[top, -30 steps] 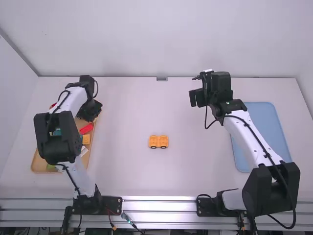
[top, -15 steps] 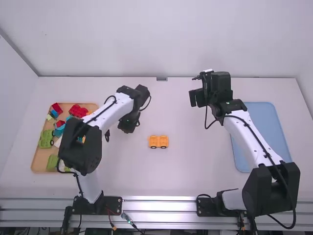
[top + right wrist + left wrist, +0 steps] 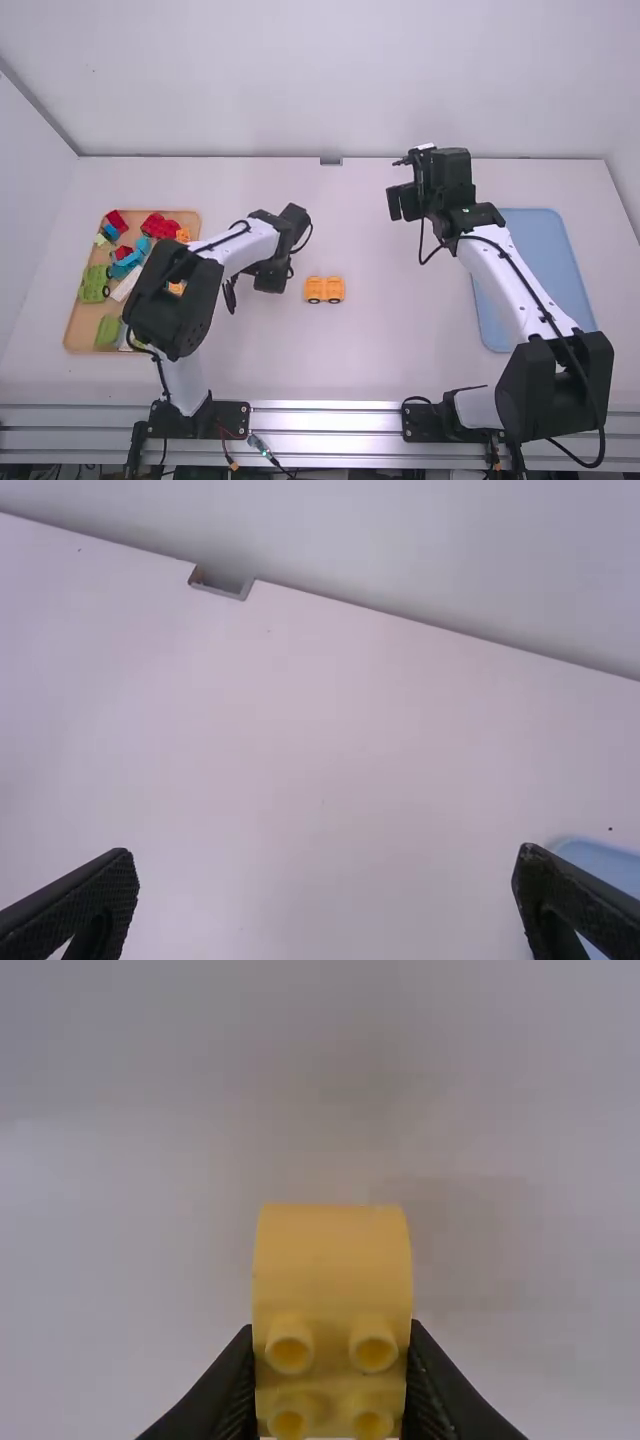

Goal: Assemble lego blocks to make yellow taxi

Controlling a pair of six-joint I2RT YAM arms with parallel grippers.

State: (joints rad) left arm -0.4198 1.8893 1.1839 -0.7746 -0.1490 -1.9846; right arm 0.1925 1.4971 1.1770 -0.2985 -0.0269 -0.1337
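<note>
Your white table (image 3: 400, 340) carries a wooden tray (image 3: 78, 325) near its left edge, a blue tray (image 3: 540, 250) near its right, and yellow wheeled blocks (image 3: 315, 288) between.

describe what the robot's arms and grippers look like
The left arm and right arm match: smooth white links between chunky, boxy black joints, with thin black cables looping along the outside. The left gripper and right gripper each have two black fingers that taper toward the tip.
</note>
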